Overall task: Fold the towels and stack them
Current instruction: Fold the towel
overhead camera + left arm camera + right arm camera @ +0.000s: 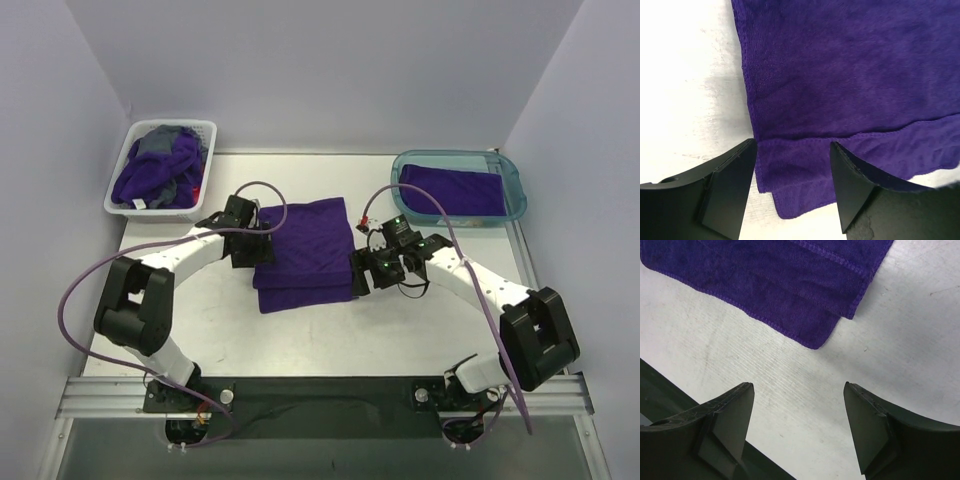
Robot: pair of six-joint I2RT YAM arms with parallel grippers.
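Empty, jaws parted: left gripper (792, 145) over the edge of the partly folded purple towel (305, 255) at mid-table, right gripper (797, 387) just beside its corner. Fold isn't done; next, regrasp and go on folding, then stack it on 1 stored towel (450, 188) in the teal tray (520, 190).

Purple towel (850, 75), partly folded: lying flat on white table (685, 75), filling upper right of view, showing stitched hem of upper layer running across lower layer. Accompanying left gripper (792, 145): hovering with black fingers (730, 185) spread apart, framing towel's near corner, gripping nothing.
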